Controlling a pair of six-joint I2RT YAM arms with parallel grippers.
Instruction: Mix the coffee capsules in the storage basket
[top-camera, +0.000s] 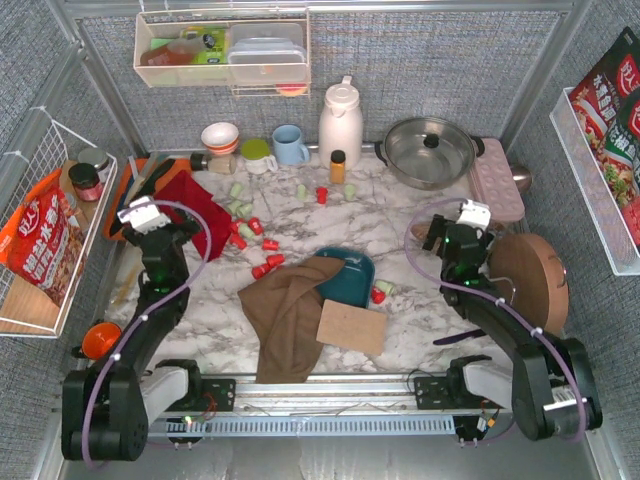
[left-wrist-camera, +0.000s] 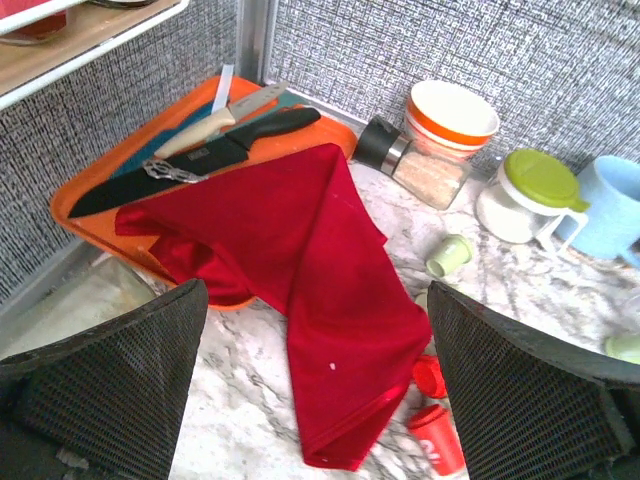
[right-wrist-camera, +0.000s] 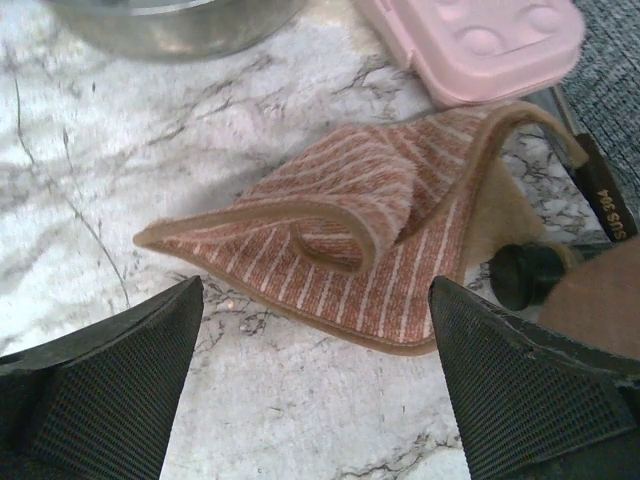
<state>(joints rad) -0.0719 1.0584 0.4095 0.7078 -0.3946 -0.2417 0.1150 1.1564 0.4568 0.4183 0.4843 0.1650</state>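
Storage basket (top-camera: 352, 272): frame centre, half under brown cloth (top-camera: 288, 310), so likely blocked. Coffee capsules (top-camera: 262, 268): red and green, strewn on table (top-camera: 410, 250) up-left of basket, two beside right rim. Left jaws, right jaws: wide apart, empty, moving either side

Bright, even overhead light with soft, faint shadows; mild glare on the marble table (top-camera: 420, 330); wrist views blur close up.

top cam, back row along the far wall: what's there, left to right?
Back row: orange-striped white bowl → green-lidded clear jar → light blue mug → white thermos jug → lidded steel pot → pink plastic egg tray.
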